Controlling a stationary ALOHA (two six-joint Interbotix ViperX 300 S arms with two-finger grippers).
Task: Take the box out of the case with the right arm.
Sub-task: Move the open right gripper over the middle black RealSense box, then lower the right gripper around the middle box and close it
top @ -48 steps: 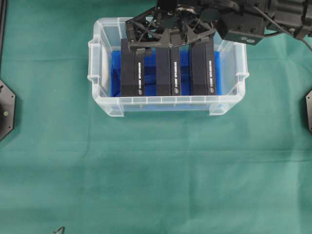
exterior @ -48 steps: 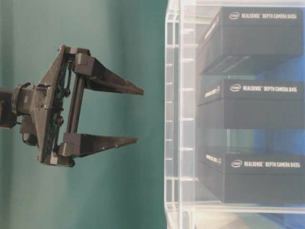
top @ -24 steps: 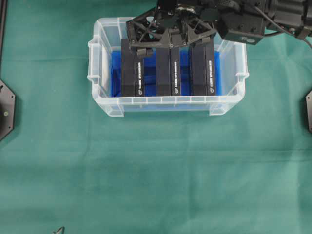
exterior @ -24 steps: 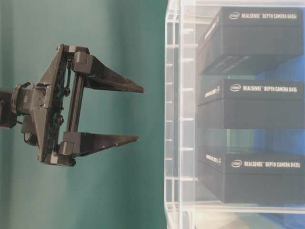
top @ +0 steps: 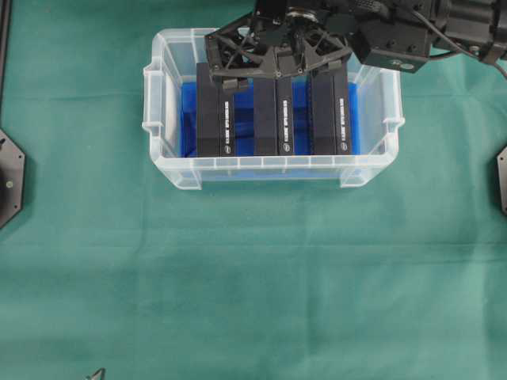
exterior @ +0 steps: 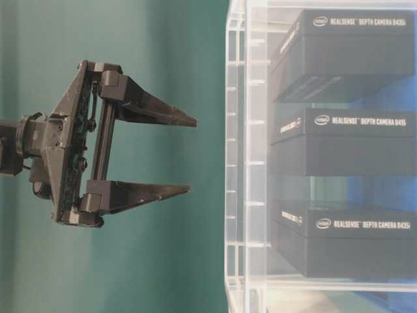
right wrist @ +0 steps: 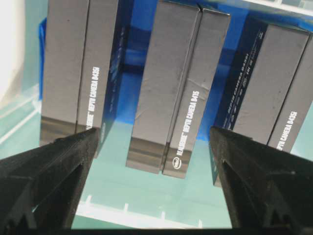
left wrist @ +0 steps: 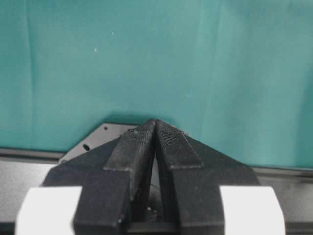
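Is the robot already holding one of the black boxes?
No, the right gripper is wide open above the case, and the middle box sits untouched between its fingers.

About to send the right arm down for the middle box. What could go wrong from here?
1. The three boxes stand close together in the case. The wide-open jaws of the right gripper may land on the left box or right box rather than straddling the middle box.
2. The gripper hangs near the case's far wall, so it could clip the rim.
3. The light case may lift along with the box.
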